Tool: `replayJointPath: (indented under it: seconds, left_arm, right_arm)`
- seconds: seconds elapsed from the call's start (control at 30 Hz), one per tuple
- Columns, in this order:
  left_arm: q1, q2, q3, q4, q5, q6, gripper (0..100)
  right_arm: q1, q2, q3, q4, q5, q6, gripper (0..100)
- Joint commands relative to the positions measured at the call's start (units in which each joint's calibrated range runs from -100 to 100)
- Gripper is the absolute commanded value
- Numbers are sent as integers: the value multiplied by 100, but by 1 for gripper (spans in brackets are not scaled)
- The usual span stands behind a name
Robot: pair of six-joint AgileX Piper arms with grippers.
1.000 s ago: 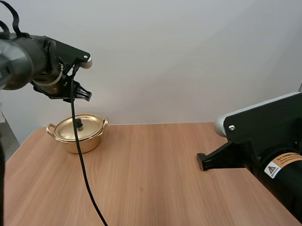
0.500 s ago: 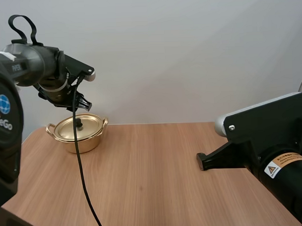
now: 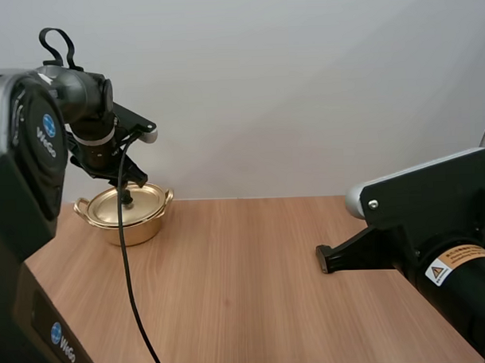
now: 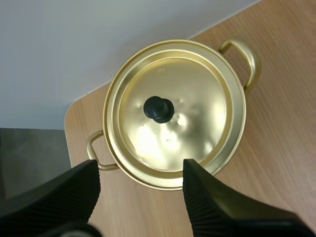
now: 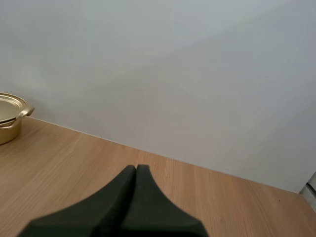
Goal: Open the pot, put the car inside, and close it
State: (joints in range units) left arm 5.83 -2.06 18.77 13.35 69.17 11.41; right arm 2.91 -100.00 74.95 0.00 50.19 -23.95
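A gold pot [image 3: 131, 219] with two loop handles stands at the table's far left, its gold lid [image 4: 175, 116] on, with a black knob [image 4: 158, 109] in the middle. My left gripper [image 3: 124, 180] hangs just above the lid, open; in the left wrist view its fingers [image 4: 210, 200] stand apart on the near side of the pot [image 4: 237, 131]. My right gripper [image 5: 136, 173] is shut, its fingers together as one dark wedge high over the bare wood. In the high view it rests at the right [image 3: 323, 261]. The pot [image 5: 10, 121] sits far off beside it.
The wooden table [image 3: 246, 293] has a rounded far-left corner close behind the pot. A plain grey wall stands right behind the table. Bare wood stretches between the pot and my right arm [image 3: 435, 230].
My left arm has swung forward and down over the pot, and its gripper now hangs just above the lid. The right arm and the pot stayed still.
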Motion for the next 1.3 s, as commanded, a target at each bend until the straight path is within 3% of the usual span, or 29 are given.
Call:
replayJointPath:
  seconds: [0.0,0.63,0.83,1.03,1.27]
  left_arm:
    - [-1,189,-6,-144,-31,124,82]
    - [15,1203,-744,-450,-127,275,82]
    - [108,1479,-1096,-518,15,355,82]
    - [223,1568,-1186,-1046,164,877,82]
    - [225,1779,-1186,-1152,210,1006,82]
  right_arm:
    - [-1,0,-3,0,8,2,0]
    - [-88,0,-3,0,77,2,0]
    - [-162,0,-3,0,76,2,0]
    - [-211,0,-3,30,76,2,0]
    - [-274,0,-3,52,76,2,0]
